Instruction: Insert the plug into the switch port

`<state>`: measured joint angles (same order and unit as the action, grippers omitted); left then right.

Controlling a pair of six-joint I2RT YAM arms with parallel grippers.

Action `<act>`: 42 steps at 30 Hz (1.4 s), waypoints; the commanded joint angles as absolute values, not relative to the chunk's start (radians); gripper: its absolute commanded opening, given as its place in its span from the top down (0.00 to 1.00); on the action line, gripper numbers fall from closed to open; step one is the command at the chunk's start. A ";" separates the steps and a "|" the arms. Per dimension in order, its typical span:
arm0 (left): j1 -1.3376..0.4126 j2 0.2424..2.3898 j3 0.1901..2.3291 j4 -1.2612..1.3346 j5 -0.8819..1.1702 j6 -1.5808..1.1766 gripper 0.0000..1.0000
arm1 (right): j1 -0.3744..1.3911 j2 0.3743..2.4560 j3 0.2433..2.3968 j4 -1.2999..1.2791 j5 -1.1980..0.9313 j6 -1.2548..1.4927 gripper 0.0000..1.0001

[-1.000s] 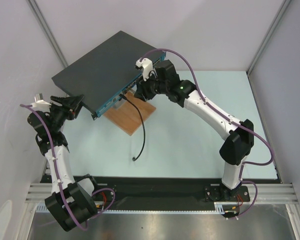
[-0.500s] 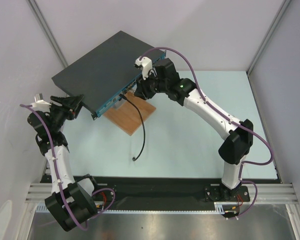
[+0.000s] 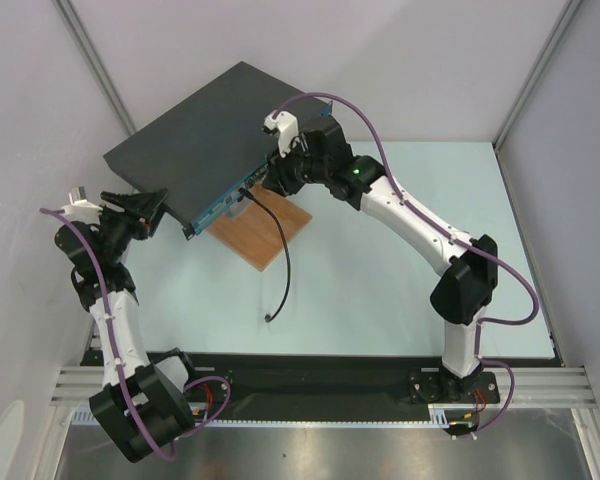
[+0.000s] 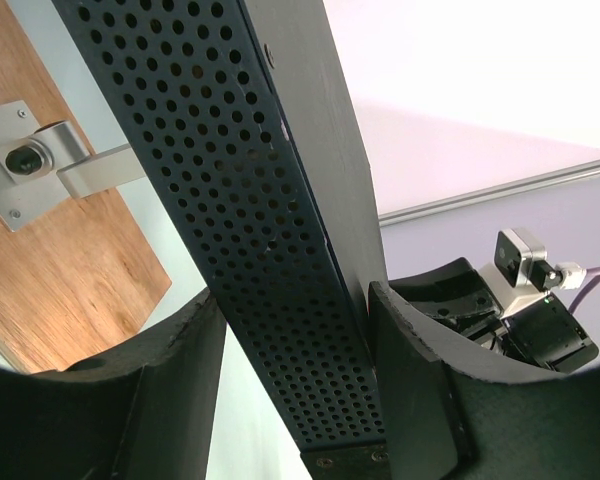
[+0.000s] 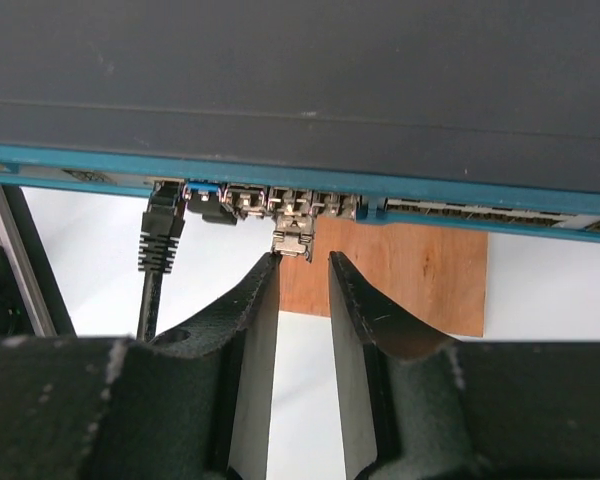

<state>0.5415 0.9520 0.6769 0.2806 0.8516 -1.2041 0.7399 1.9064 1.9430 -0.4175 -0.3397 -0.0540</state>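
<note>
The switch (image 3: 205, 135) is a flat dark grey box with a teal front face (image 5: 280, 180) and a row of sockets. A small metal plug (image 5: 293, 238) sits in one socket and sticks out a little. It is hidden in the top view. My right gripper (image 3: 273, 178) (image 5: 303, 258) is open and empty, its left fingertip just below the plug. A black cable plug (image 5: 160, 235) is in a socket further left. My left gripper (image 3: 158, 208) (image 4: 292, 292) straddles the switch's perforated side (image 4: 270, 250), with both fingertips against it.
The switch's front is held up well above a brown wooden board (image 3: 265, 235) with a metal bracket (image 4: 40, 165). The black cable (image 3: 283, 255) trails over the board onto the pale table. Walls and frame posts stand close behind and to the left.
My right gripper has moved a little up and left, closer to the switch's front face. The left arm and the switch have not moved.
</note>
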 commanded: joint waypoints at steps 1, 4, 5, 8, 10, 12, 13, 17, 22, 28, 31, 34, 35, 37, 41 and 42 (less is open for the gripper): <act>0.514 0.974 0.721 0.374 0.848 -1.155 1.00 | 0.747 1.925 2.029 -0.235 -0.301 -0.057 0.70; 0.514 0.968 0.727 0.364 0.851 -1.149 1.00 | 0.747 1.934 2.026 -0.224 -0.295 -0.051 0.70; 0.515 0.969 0.727 0.362 0.850 -1.147 1.00 | 0.749 1.937 2.023 -0.219 -0.291 -0.045 0.70; 0.515 0.968 0.726 0.357 0.851 -1.144 1.00 | 0.752 1.947 2.023 -0.198 -0.272 -0.032 0.72; 0.515 0.969 0.724 0.359 0.850 -1.144 1.00 | 0.753 1.947 2.026 -0.183 -0.264 -0.017 0.73; 0.514 0.973 0.724 0.362 0.851 -1.146 1.00 | 0.753 1.951 2.028 -0.169 -0.245 -0.006 0.74; 0.514 0.973 0.724 0.362 0.850 -1.144 1.00 | 0.755 1.953 2.029 -0.157 -0.241 -0.005 0.75; 0.514 0.973 0.718 0.364 0.850 -1.143 1.00 | 0.759 1.962 2.046 -0.135 -0.200 0.025 0.78; 0.514 0.973 0.719 0.364 0.853 -1.140 1.00 | 0.769 1.977 2.056 -0.097 -0.157 0.031 0.80; 0.514 0.979 0.718 0.364 0.853 -1.138 1.00 | 0.788 1.980 2.045 -0.035 -0.063 0.021 0.87; 0.514 0.980 0.718 0.364 0.851 -1.138 1.00 | 0.793 1.979 2.028 0.024 -0.026 0.018 0.90; 0.514 0.980 0.718 0.364 0.853 -1.138 1.00 | 0.805 1.982 2.022 0.066 -0.012 0.003 0.91; 0.514 0.980 0.716 0.364 0.851 -1.137 1.00 | 0.807 1.983 2.016 0.077 -0.011 0.002 0.92; 0.514 0.977 0.718 0.364 0.851 -1.137 1.00 | 0.811 1.983 2.006 0.109 -0.011 -0.035 0.94; 0.514 0.979 0.716 0.364 0.854 -1.135 1.00 | 0.805 1.988 1.991 0.143 -0.014 -0.070 1.00; 0.514 0.977 0.718 0.364 0.853 -1.135 1.00 | 0.804 1.987 1.985 0.147 -0.015 -0.077 1.00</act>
<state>0.5465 0.9623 0.6804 0.2901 0.8402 -1.2053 0.8116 1.9381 1.9694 -0.3725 -0.1169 -0.0296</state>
